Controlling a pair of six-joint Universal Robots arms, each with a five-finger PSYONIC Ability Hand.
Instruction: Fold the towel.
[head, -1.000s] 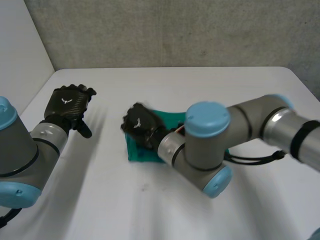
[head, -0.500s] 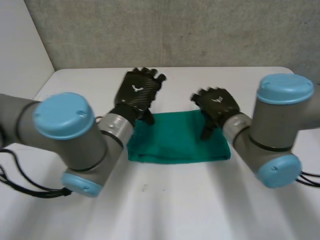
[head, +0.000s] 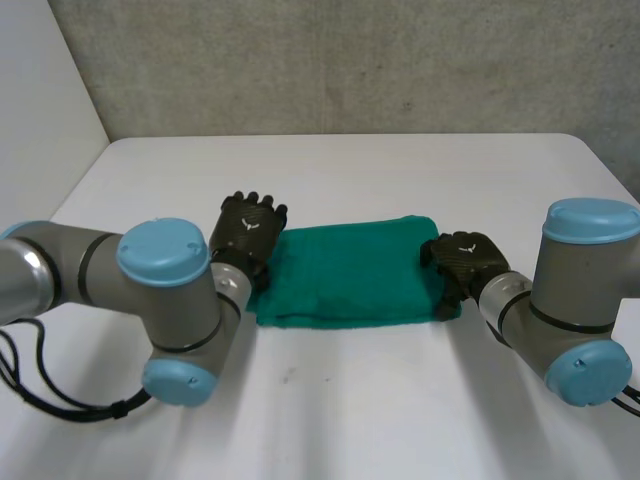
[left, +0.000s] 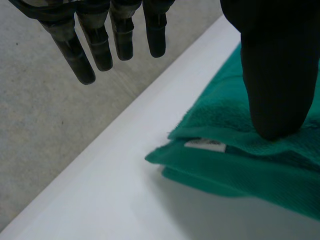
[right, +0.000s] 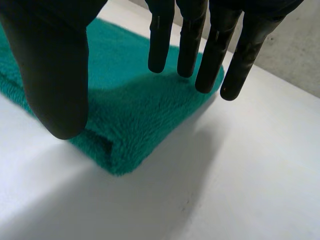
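Observation:
The green towel (head: 350, 272) lies folded into a long flat strip in the middle of the white table (head: 340, 410). My left hand (head: 248, 228) is at its left end, fingers straight and spread. In the left wrist view the thumb (left: 277, 75) hangs over the towel (left: 235, 155) near a white label (left: 204, 144), with the fingers (left: 100, 40) against the grey wall. My right hand (head: 462, 260) is at the towel's right end. In the right wrist view its fingers (right: 200, 45) and thumb (right: 55, 75) hover, straight, above the towel's folded corner (right: 130, 120). Neither hand holds cloth.
Both arms lie low over the table, elbows (head: 165, 260) (head: 590, 225) toward the front. A grey wall (head: 330, 60) backs the table's far edge. Bare tabletop lies in front of the towel and behind it.
The right hand left the towel's left end and moved to its right end; the left hand came in from the far left. Both then dropped to the ends.

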